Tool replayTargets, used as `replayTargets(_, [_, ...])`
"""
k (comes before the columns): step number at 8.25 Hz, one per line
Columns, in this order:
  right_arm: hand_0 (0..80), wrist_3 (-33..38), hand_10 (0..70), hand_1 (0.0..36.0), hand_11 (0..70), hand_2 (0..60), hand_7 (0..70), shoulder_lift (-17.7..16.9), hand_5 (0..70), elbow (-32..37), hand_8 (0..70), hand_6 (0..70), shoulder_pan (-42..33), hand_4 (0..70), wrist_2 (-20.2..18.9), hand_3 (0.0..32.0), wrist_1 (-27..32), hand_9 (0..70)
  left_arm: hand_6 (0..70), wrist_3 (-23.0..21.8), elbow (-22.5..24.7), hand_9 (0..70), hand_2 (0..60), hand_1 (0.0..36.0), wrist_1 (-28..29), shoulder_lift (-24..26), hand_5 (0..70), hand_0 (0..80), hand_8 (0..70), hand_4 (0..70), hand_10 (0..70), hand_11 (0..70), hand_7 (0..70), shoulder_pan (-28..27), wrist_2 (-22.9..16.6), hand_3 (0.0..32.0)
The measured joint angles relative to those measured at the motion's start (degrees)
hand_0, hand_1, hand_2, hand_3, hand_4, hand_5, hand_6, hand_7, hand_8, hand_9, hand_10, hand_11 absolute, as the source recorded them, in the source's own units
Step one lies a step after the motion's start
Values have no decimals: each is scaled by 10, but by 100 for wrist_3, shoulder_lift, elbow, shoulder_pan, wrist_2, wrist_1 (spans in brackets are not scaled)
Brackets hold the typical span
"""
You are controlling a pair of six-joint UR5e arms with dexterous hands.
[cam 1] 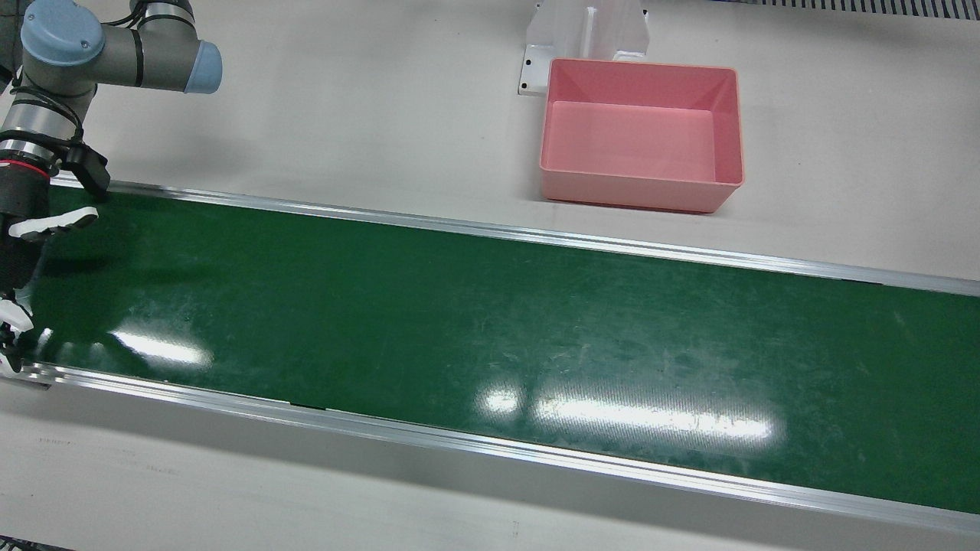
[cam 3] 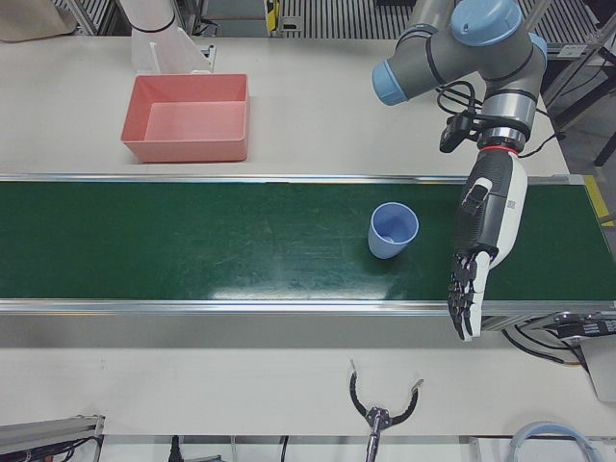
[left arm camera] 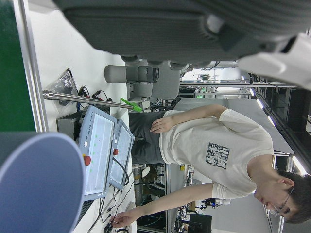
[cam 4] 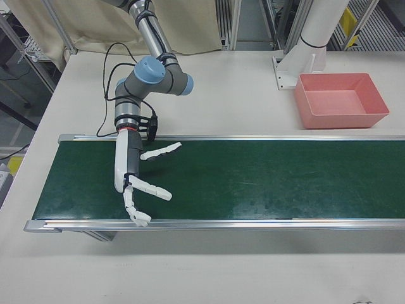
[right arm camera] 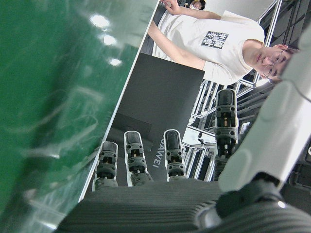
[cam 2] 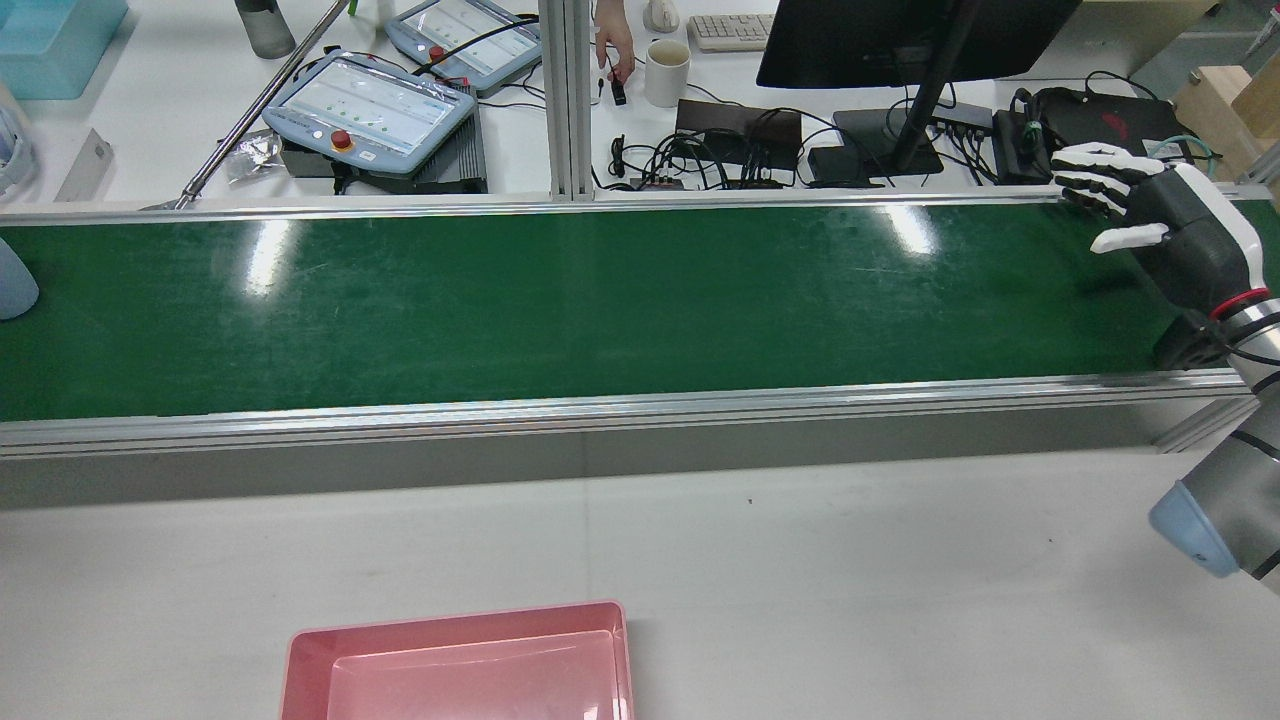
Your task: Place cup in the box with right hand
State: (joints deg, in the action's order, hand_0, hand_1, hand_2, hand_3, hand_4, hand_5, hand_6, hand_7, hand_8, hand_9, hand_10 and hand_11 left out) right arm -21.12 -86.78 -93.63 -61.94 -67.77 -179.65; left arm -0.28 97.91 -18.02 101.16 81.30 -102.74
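While upright on the belt (cam 3: 192, 241), cup (cam 3: 393, 231), mouth up.

Only one legible word: "HUAWEI" in pale letters, lying on its side, on the back of the black monitor (right arm camera: 160, 97) in the right hand view, partly hidden behind the fingers (right arm camera: 173, 153) of the right hand (right arm camera: 160, 204). Dark square print on the person's white T-shirt (right arm camera: 214, 40), too small to read. Pale screens on the control tablets (cam 2: 372, 103), nothing legible there. No other readable labels or numbers.
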Motion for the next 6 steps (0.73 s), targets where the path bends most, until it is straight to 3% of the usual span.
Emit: replayTargets(6, [493, 20, 103, 14, 154, 0, 359, -13, 53, -14, 151, 55, -39, 293, 6, 238, -1, 189, 0, -1, 0, 0, 0, 0, 0, 0, 0, 0, 0, 0, 0, 0, 0, 0, 0, 0])
